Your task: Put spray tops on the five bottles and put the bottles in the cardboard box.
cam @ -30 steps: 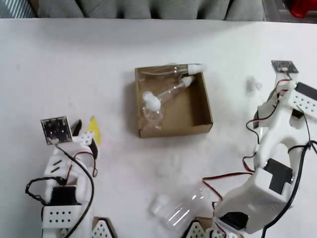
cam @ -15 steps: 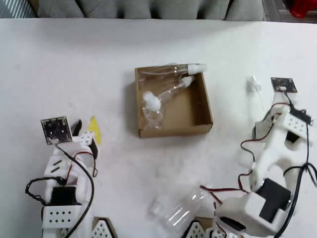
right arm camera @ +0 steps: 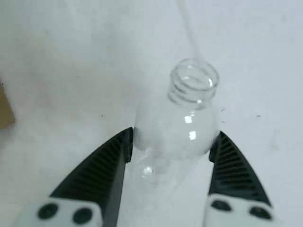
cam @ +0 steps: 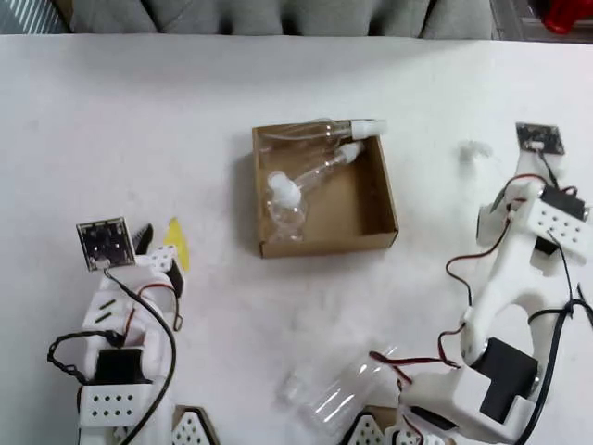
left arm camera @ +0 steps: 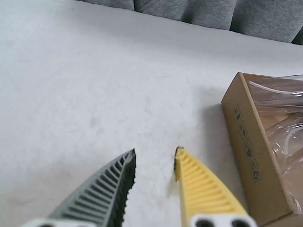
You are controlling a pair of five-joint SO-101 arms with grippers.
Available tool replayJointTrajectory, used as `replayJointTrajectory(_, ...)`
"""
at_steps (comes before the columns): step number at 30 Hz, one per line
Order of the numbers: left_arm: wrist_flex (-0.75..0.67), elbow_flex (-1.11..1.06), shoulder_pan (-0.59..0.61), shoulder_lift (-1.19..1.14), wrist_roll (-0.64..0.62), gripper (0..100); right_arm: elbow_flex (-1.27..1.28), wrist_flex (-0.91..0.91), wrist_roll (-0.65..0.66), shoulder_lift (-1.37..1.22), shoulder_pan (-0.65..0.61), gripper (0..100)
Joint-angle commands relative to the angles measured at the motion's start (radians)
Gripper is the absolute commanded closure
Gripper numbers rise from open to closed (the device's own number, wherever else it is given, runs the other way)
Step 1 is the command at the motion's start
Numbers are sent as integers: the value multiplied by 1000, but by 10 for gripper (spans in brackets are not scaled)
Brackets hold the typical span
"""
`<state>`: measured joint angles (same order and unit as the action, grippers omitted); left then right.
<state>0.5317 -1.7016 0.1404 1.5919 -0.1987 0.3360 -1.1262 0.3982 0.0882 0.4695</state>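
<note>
Bottle (right arm camera: 180,118) in hand: my right end effector (right arm camera: 173,133) is clamped on its clear body, one black finger against each shoulder. The threaded neck is bare and points away from the wrist. I cannot tell whether its base rests on the counter (cam: 139,120). A thin dip tube (right arm camera: 189,23) lies just beyond the mouth. The loose spray top (cam: 474,150) sits on the counter beside the cardboard box (cam: 324,247), near my right arm.

Left end effector (left arm camera: 155,151): fingers apart, holding nothing, low over the counter, box wall nearby.

Stock: three capped bottles (cam: 306,167) lying in the box; another uncapped bottle (cam: 329,394) on its side at the near edge.

Step in hand, as I judge it: cap this bottle. Notes for doing it well:
- Squeeze lightly; the thin wall looks likely to buckle or slip.
- Hold the neck steady and facing the top.
- Feed the tube into the mouth first, then seat the collar square on the threads before turning.
- The left arm is well apart from the top, so it would have to fetch it.
</note>
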Motion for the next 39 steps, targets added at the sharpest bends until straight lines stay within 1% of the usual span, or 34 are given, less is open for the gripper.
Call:
replayJointTrajectory(1,-31,3,12,-12,-14,857,-166,-84,-57,39,-38,807)
replayJointTrajectory(4,-29,3,12,-12,-14,857,-196,-87,-120,39,-64,807)
replayJointTrajectory(7,-28,3,12,-12,-12,857,-198,-91,-123,19,-76,805)
replayJointTrajectory(11,-26,3,12,-12,-12,857,-224,-90,-124,-93,-88,715)
replayJointTrajectory(13,-26,3,12,-12,-12,857,-275,-105,-129,-148,-105,692)
replayJointTrajectory(16,-26,3,12,-12,-12,857,-397,-171,-130,-214,-116,724)
replayJointTrajectory(19,-26,3,12,-12,-12,857,-555,-271,-135,-265,-139,788)
replayJointTrajectory(23,-28,3,12,-12,-12,857,-741,-383,-236,-314,-205,885)
replayJointTrajectory(28,-29,3,12,-12,-12,857,-861,-484,-305,-321,-331,981)
replayJointTrajectory(33,-29,3,12,-12,-11,857,-876,-536,-359,-325,-418,982)
replayJointTrajectory(37,-31,3,12,-12,-11,858,-809,-518,-374,-325,-490,982)
replayJointTrajectory(39,-31,3,12,-12,-9,858,-772,-486,-388,-321,-507,982)
